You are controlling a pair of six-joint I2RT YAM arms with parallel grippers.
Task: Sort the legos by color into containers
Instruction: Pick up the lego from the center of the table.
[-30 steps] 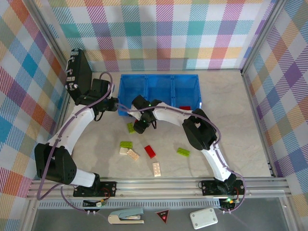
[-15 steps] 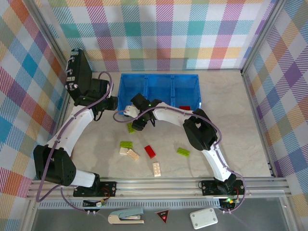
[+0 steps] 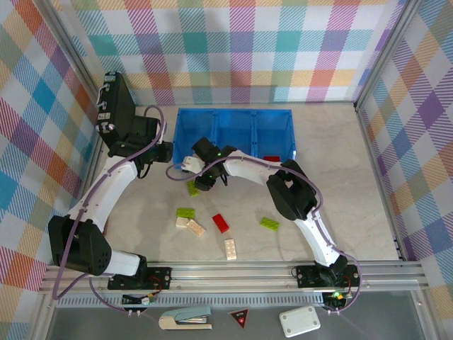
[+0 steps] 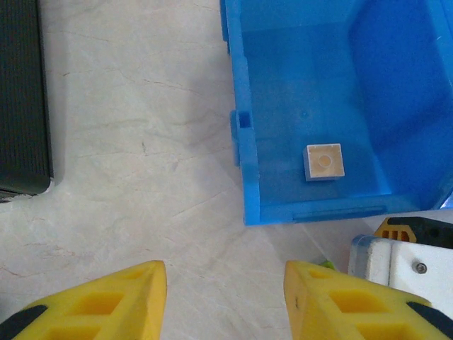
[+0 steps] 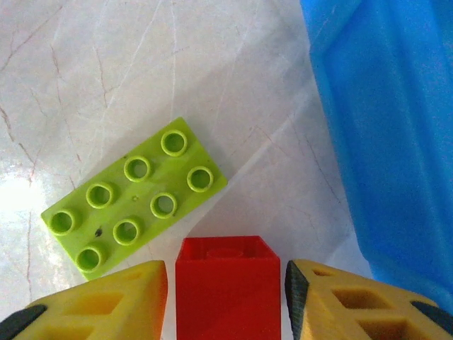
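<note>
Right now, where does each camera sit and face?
Top external: above and behind the bases, looking down on the table, blue tray, left arm and right arm.
Left wrist: looks down past the left gripper at the tray's left compartment, which holds a cream brick.
Right wrist: looks down past the right gripper, a red brick between its fingers, lime brick beside.
Shared: right wrist and top external both show that lime brick.
</note>
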